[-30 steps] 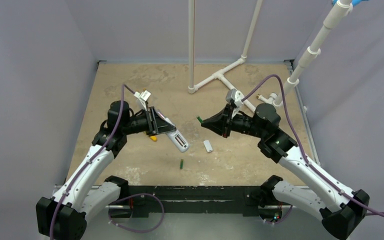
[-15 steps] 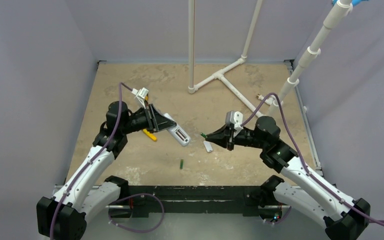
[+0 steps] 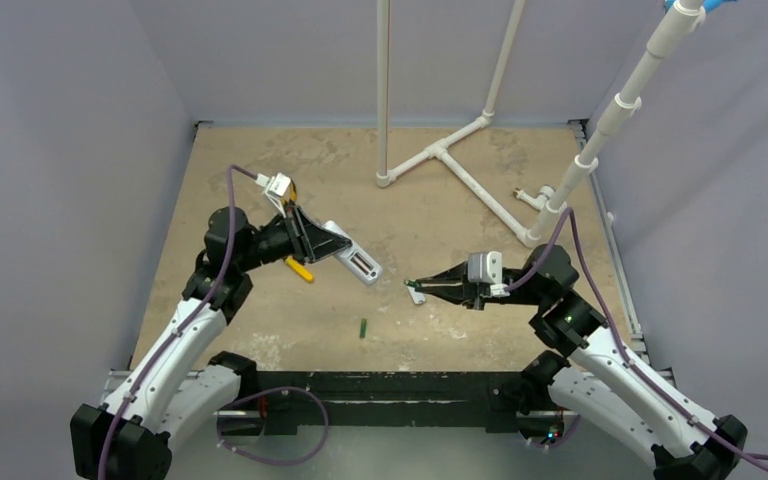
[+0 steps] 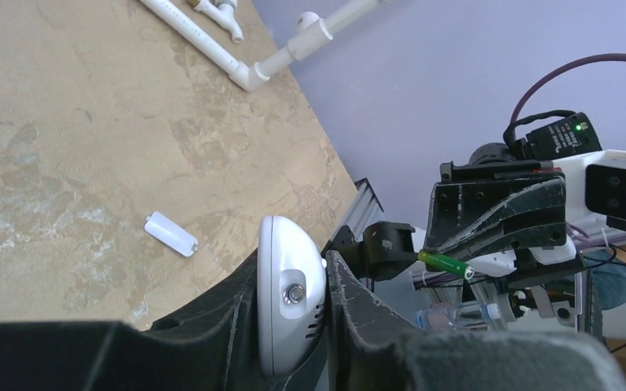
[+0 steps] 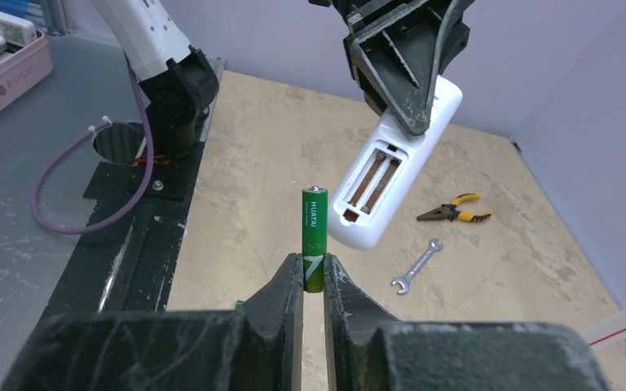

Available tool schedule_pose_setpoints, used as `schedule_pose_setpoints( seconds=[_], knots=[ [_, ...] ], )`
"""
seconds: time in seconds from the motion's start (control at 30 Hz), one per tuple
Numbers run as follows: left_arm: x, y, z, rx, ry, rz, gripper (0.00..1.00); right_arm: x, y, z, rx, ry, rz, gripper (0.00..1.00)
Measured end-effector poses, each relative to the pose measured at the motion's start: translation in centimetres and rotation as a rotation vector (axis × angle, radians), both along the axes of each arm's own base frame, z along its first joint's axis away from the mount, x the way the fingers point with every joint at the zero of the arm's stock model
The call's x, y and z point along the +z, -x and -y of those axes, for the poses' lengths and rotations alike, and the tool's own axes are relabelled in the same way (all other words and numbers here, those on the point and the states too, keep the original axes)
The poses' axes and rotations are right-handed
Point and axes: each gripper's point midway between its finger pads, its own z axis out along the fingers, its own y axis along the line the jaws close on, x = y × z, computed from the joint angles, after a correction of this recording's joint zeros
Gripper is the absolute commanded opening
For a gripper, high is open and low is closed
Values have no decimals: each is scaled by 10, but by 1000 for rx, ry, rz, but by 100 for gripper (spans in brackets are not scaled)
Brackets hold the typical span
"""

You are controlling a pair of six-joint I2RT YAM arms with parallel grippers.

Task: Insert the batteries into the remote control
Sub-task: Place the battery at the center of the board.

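White remote control [image 3: 355,262] sits clamped in the left gripper [image 3: 320,243], lifted off the table [image 3: 260,180], its open battery bay turned toward the right arm; it is slightly farther back than half a second ago. The loose battery [image 3: 363,327] lies unmoved near the bases. The right gripper [image 5: 313,273] pinches the held battery [image 5: 314,236] by one end and has dropped lower and nearer, its tip now over the white cover [image 4: 171,234].
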Motion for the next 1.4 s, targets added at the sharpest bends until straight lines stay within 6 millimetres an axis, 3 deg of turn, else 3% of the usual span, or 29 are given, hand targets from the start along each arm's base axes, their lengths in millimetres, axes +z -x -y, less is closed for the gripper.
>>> schedule_pose_setpoints(
  seconds=[0.33, 0.73, 1.03, 1.2, 1.4],
  knots=[
    [9, 3, -1, -1, 28, 81, 0, -10, 0, -6, 41, 24, -27, 0],
    [22, 31, -11, -1, 50, 337, 0, 6, -19, -5, -77, -44, -52, 0],
    [42, 51, -17, -7, 67, 526, 0, -6, -50, 2, -260, -56, -165, 0],
    [60, 66, -15, -65, 109, 621, 0, -24, -65, 6, -348, -38, -218, 0],
    [68, 78, -13, -123, 124, 675, 0, -40, -92, 18, -531, -48, -311, 0]
  ],
)
